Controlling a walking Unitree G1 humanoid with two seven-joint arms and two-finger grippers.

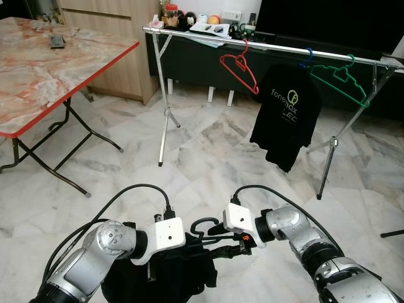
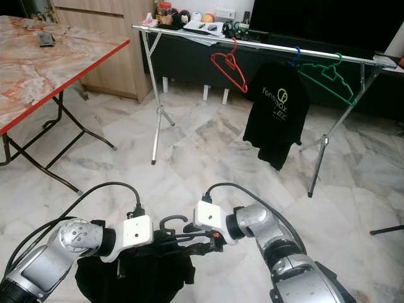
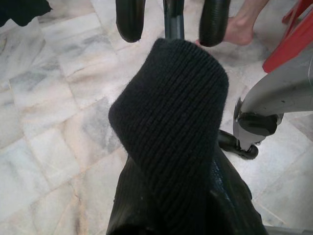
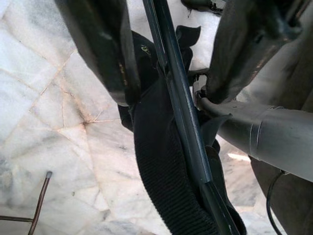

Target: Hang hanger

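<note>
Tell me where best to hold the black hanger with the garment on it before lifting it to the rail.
Grip the bare bar of the black hanger on either side of its hook, coming from both ends, roughly as the left gripper and right gripper sit now. The hook curls upward between them, and the black garment hangs below, so this probably leaves the hook free for the rail.

Red hanger and green hanger on the silver rail at upper right, beside a black shirt with green-and-white lettering; red-edged marble-patterned table upper left; grey-veined white floor; black garment at bottom centre
</note>
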